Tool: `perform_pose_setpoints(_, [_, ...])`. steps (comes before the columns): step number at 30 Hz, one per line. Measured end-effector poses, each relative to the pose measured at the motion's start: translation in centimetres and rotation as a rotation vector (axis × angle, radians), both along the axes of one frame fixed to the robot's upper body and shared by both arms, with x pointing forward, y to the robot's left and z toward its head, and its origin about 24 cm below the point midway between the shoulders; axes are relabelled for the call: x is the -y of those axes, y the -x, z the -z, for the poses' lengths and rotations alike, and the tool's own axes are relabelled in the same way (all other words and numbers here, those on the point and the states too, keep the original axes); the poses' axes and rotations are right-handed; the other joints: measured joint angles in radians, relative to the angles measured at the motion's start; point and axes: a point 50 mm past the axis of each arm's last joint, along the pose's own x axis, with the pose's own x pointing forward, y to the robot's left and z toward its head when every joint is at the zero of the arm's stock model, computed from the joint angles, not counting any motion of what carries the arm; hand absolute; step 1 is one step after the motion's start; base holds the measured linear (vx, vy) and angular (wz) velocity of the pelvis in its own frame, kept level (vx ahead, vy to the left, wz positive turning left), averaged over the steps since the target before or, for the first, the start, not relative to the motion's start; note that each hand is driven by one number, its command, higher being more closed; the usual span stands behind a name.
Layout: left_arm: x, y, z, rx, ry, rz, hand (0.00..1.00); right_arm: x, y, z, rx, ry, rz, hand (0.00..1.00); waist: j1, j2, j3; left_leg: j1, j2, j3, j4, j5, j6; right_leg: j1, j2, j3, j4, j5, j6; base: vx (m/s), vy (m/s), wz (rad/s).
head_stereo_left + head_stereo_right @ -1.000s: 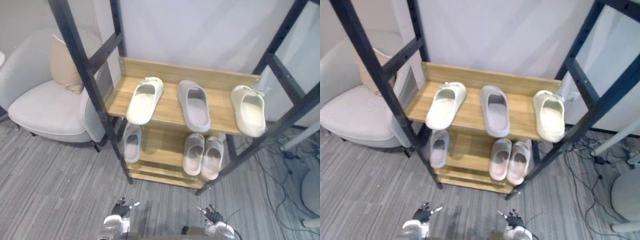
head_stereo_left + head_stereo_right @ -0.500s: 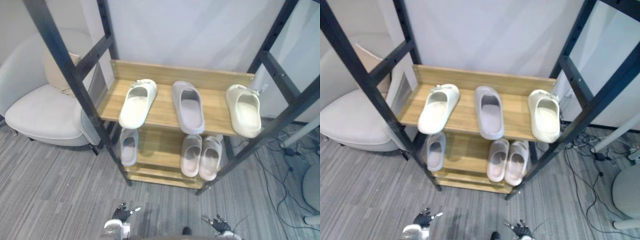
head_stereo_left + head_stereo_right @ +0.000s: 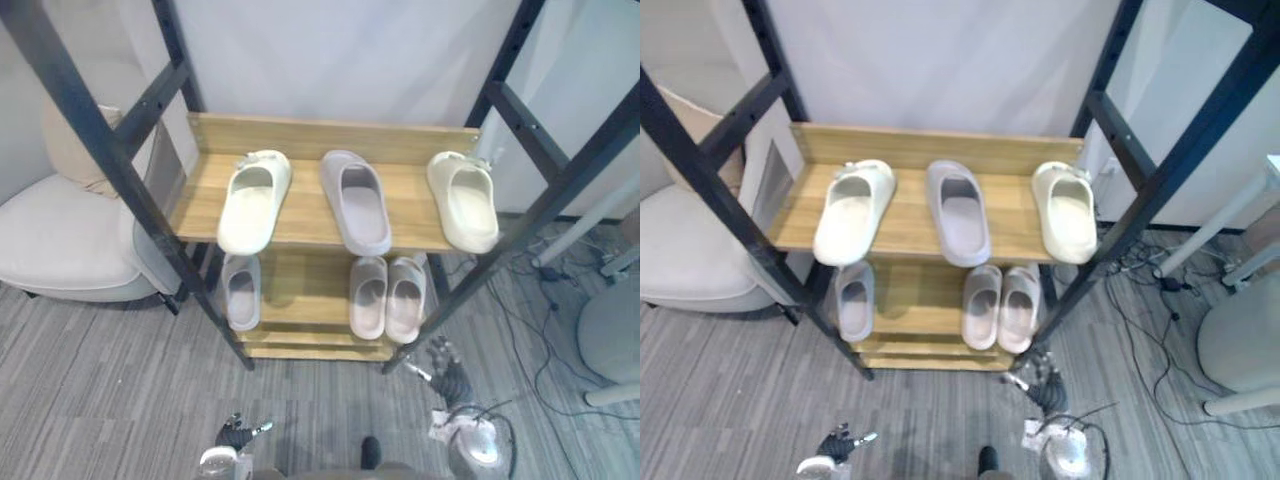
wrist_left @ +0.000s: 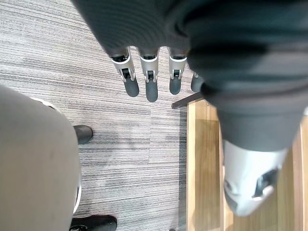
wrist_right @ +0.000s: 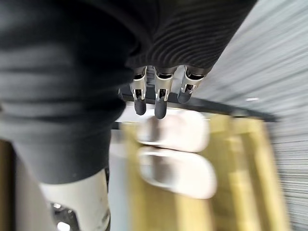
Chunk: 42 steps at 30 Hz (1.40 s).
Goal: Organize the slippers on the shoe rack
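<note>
Up from near the floor, the right hand (image 3: 449, 372) now hovers by the rack (image 3: 300, 135), fingers straight and empty like those of the left hand (image 3: 238, 432) (hanging low). Sorting looks barely begun: on top a grey slipper (image 3: 357, 202) splits the cream slippers (image 3: 250, 200), while its likely mate (image 3: 240, 290) lies below beside a matched pair (image 3: 388, 298).

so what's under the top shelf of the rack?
A lower shelf with three slippers: one grey slipper at left, a pair side by side at right. The top shelf covers their far ends and the shelf's back.
</note>
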Motion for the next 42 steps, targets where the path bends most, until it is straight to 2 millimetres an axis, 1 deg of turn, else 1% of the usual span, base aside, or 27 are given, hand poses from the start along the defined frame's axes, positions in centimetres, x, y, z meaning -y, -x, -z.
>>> perform_pose_setpoints(4, [-0.1,0.1,0.0,0.012,-0.002,0.000,0.00,-0.3,-0.9,-3.7,0.181,0.011,-0.013,0.00,-0.003,-0.001,-0.001,0.001,0.000,0.014,0.000,0.000,0.000,-0.011,0.003,0.017,0.000,0.007,-0.001,-0.04,-0.023,-0.11])
perform_pose_setpoints(7, [-0.1,0.2,0.0,0.012,-0.002,0.001,0.00,-0.1,-1.1,-5.3,0.259,0.041,0.003,0.00,-0.003,-0.001,-0.001,0.000,0.000,0.016,0.000,0.000,0.000,-0.016,0.003,0.021,0.000,0.008,-0.001,-0.05,-0.029,-0.05])
perform_pose_setpoints(11, [-0.1,0.3,0.0,0.011,-0.004,0.012,0.00,0.3,-1.3,-7.1,0.338,0.064,0.018,0.00,-0.004,0.001,-0.003,-0.003,0.001,0.014,0.001,-0.001,-0.001,-0.017,0.003,0.020,0.000,0.008,-0.002,-0.02,-0.023,0.00])
perform_pose_setpoints(12, [0.0,0.3,0.0,0.011,-0.004,0.013,0.00,0.4,-1.3,-7.2,0.342,0.066,0.019,0.00,-0.004,0.002,-0.003,-0.003,0.001,0.013,0.002,-0.001,-0.001,-0.017,0.003,0.020,0.000,0.008,-0.002,-0.01,-0.025,0.03])
perform_pose_setpoints(15, [0.1,0.3,0.0,0.007,-0.004,0.029,0.00,0.7,-1.6,-8.3,0.388,0.119,0.028,0.00,-0.003,0.005,-0.009,-0.016,0.000,0.009,0.005,-0.001,-0.001,-0.022,0.003,0.017,0.000,0.009,-0.001,0.01,-0.015,0.02])
perform_pose_setpoints(18, [0.2,0.3,0.1,0.007,0.003,0.034,0.00,0.8,-2.5,-9.7,0.453,0.141,0.024,0.00,-0.004,0.012,-0.014,-0.016,0.000,-0.003,0.005,-0.001,-0.001,-0.021,0.004,0.015,0.002,0.009,-0.001,0.00,0.000,0.00])
perform_pose_setpoints(22, [0.3,0.4,0.1,0.005,0.012,0.047,0.00,0.7,-3.9,-11.3,0.530,0.195,0.014,0.00,0.000,0.013,-0.014,-0.016,0.000,-0.012,0.008,-0.001,-0.001,-0.015,0.003,0.009,0.002,0.009,-0.001,-0.03,-0.028,0.05])
perform_pose_setpoints(27, [0.3,0.3,0.1,0.008,0.015,0.049,0.00,1.1,-5.1,-13.0,0.602,0.232,0.013,0.00,0.005,0.013,-0.015,-0.022,-0.001,-0.029,0.009,0.000,-0.001,-0.013,0.001,-0.007,0.004,0.009,-0.001,-0.03,-0.025,0.08])
perform_pose_setpoints(29, [0.4,0.2,0.0,0.013,0.018,0.052,0.00,1.6,-5.9,-14.4,0.655,0.267,0.014,0.00,0.007,0.013,-0.014,-0.033,-0.002,-0.039,0.015,0.000,0.000,-0.016,-0.002,-0.015,0.006,0.009,-0.001,-0.01,-0.022,0.13])
perform_pose_setpoints(30, [0.4,0.2,0.0,0.014,0.019,0.052,0.00,1.6,-6.1,-14.6,0.664,0.272,0.012,0.00,0.007,0.013,-0.014,-0.033,-0.002,-0.040,0.015,0.000,0.000,-0.016,-0.002,-0.016,0.006,0.009,-0.001,-0.01,-0.018,0.08])
perform_pose_setpoints(32, [0.4,0.1,0.0,0.017,0.019,0.052,0.00,1.5,-6.8,-15.8,0.713,0.291,-0.004,0.00,0.010,0.013,-0.014,-0.035,-0.002,-0.045,0.015,0.000,0.000,-0.015,-0.002,-0.022,0.007,0.009,-0.001,-0.01,-0.020,0.05])
perform_pose_setpoints(34, [0.4,0.0,-0.1,0.023,0.020,0.053,0.00,1.5,-7.3,-16.2,0.726,0.292,-0.007,0.00,0.010,0.012,-0.014,-0.035,-0.002,-0.050,0.015,0.000,0.001,-0.012,-0.002,-0.028,0.007,0.009,-0.001,-0.01,-0.019,0.08])
perform_pose_setpoints(36, [0.4,0.1,-0.1,0.022,0.020,0.053,0.00,1.7,-8.2,-16.0,0.713,0.300,-0.007,0.00,0.011,0.010,-0.013,-0.038,-0.003,-0.058,0.016,0.001,0.002,-0.010,-0.003,-0.036,0.007,0.009,-0.001,-0.02,-0.022,0.11])
perform_pose_setpoints(39, [0.3,-0.1,-0.2,0.031,0.019,0.054,0.00,2.1,-9.8,-16.0,0.685,0.315,0.003,0.00,0.014,0.004,-0.009,-0.049,-0.005,-0.065,0.020,0.003,0.004,-0.016,-0.005,-0.039,0.007,0.009,-0.001,-0.03,-0.018,0.07])
perform_pose_setpoints(42, [0.3,-0.3,-0.2,0.038,0.018,0.055,0.00,2.5,-11.3,-16.5,0.675,0.334,0.010,0.00,0.020,-0.002,-0.002,-0.050,-0.006,-0.066,0.020,0.003,0.004,-0.016,-0.005,-0.040,0.007,0.009,-0.002,0.00,0.000,0.00])
